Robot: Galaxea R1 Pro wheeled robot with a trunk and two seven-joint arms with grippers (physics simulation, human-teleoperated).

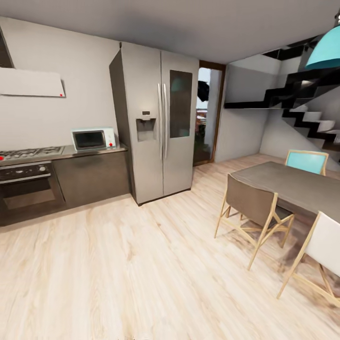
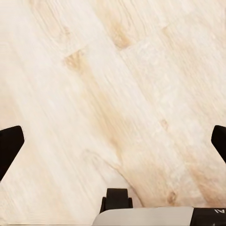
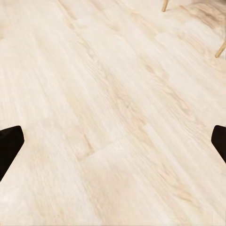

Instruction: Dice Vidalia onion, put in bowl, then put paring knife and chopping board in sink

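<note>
— Looking from the head, what's around?
— A steel fridge (image 1: 158, 123) stands mid-room on the pale wood floor (image 1: 118, 274). Left of it runs the dark countertop (image 1: 101, 151) carrying a microwave (image 1: 93, 139), with a gas hob (image 1: 30, 153) over an oven (image 1: 28, 186). A brown dining table (image 1: 297, 184) with chairs (image 1: 255, 208) sits right; stairs (image 1: 302, 111) climb behind.
— Left wrist?
— The left tool (image 2: 113, 143) has its fingers (image 2: 9, 146) spread wide apart over bare floor, holding nothing.
— Right wrist?
— The right tool (image 3: 113, 143) likewise gapes open above the floor; two chair legs (image 3: 165, 5) show near.
</note>
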